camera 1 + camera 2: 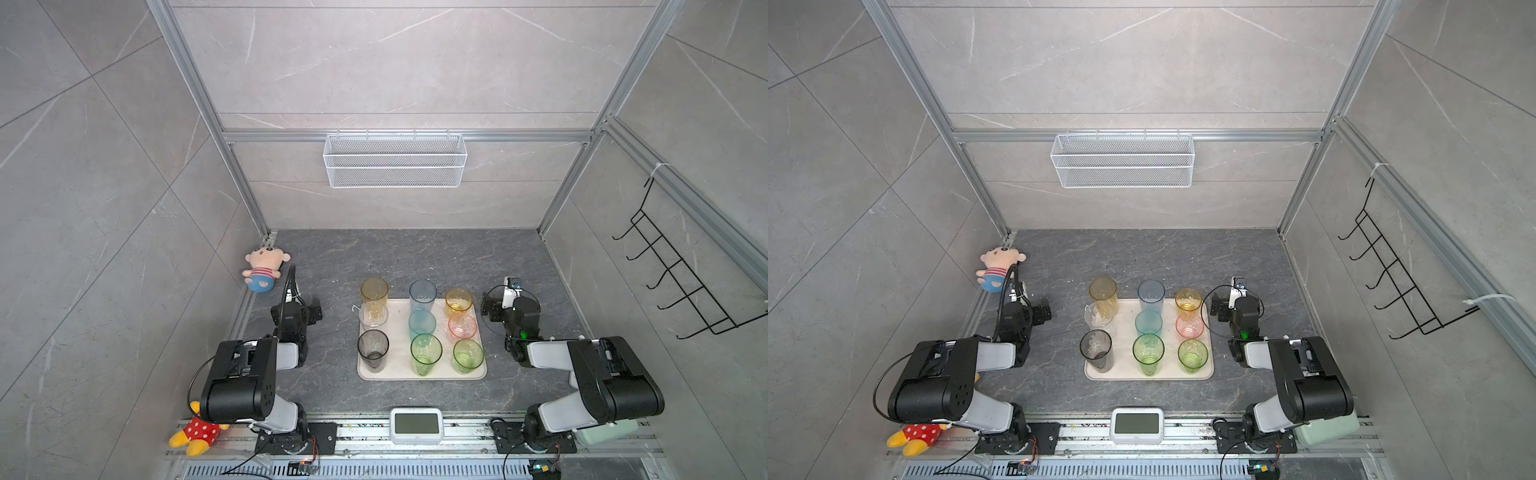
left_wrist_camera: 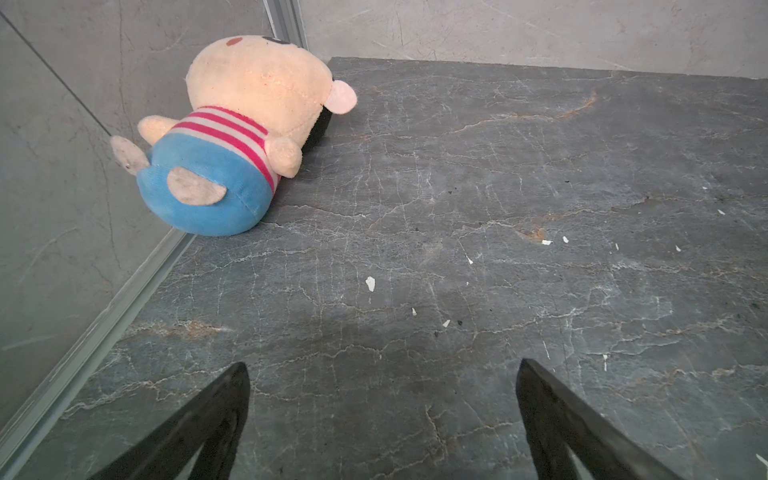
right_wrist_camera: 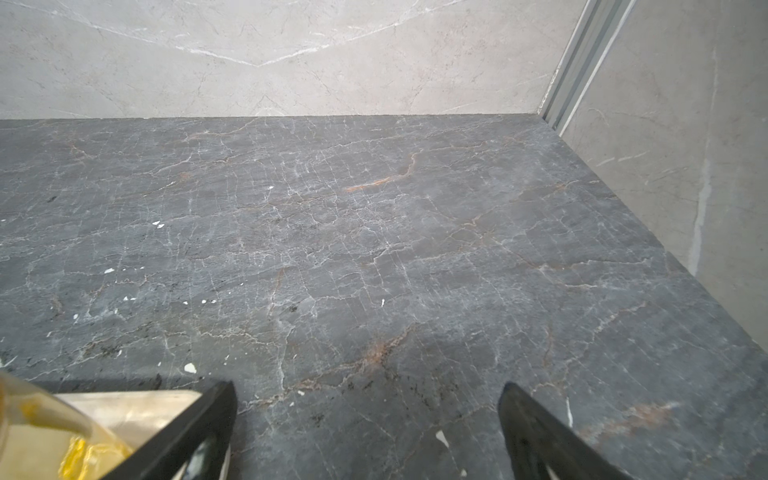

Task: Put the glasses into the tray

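Observation:
The cream tray (image 1: 399,372) (image 1: 1125,370) lies mid-table. Several glasses stand on it in three rows: amber (image 1: 374,291), clear (image 1: 373,316) and smoky grey (image 1: 372,347) on the left, blue (image 1: 422,293), teal (image 1: 422,324) and green (image 1: 426,351) in the middle, yellow (image 1: 458,301), pink (image 1: 462,326) and green (image 1: 468,355) on the right. My left gripper (image 1: 316,309) (image 2: 382,365) hangs open left of the tray over bare tabletop. My right gripper (image 1: 490,309) (image 3: 368,386) is open right of the tray, with the yellow glass (image 3: 41,436) and a tray corner (image 3: 137,407) beside one finger.
A striped plush doll (image 1: 264,270) (image 2: 232,137) lies at the left wall. A red-and-yellow plush (image 1: 195,434) sits by the left arm's base. A white device (image 1: 416,424) is at the front edge. A wire basket (image 1: 395,160) and a black hook rack (image 1: 685,282) hang on the walls.

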`<control>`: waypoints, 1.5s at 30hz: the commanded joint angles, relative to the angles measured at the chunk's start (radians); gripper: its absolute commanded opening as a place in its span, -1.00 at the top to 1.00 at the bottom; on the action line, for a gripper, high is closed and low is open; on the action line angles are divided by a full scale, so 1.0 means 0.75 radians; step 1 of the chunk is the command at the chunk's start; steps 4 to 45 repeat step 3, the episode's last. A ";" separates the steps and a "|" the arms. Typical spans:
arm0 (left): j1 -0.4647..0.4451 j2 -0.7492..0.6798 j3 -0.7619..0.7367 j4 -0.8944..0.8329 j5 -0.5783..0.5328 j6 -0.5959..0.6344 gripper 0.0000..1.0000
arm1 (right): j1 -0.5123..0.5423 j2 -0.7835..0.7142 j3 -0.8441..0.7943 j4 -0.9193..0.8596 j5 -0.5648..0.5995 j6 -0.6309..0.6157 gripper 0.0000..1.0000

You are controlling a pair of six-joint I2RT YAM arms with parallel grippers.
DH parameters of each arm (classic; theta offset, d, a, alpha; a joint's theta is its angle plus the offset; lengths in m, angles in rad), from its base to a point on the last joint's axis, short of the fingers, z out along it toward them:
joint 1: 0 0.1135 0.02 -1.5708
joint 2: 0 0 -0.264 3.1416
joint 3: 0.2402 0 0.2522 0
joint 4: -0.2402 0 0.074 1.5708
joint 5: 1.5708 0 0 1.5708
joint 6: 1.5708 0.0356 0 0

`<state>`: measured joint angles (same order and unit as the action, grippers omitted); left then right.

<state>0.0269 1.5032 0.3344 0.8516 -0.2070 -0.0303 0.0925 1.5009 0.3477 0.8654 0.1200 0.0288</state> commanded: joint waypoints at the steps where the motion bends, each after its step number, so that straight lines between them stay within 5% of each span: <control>1: 0.007 -0.003 0.012 0.040 -0.012 -0.019 -1.00 | 0.011 0.011 0.017 0.002 0.022 -0.015 -0.99; 45: 0.007 -0.002 0.009 0.039 -0.012 -0.019 -1.00 | 0.011 0.011 0.017 0.002 0.022 -0.014 -0.99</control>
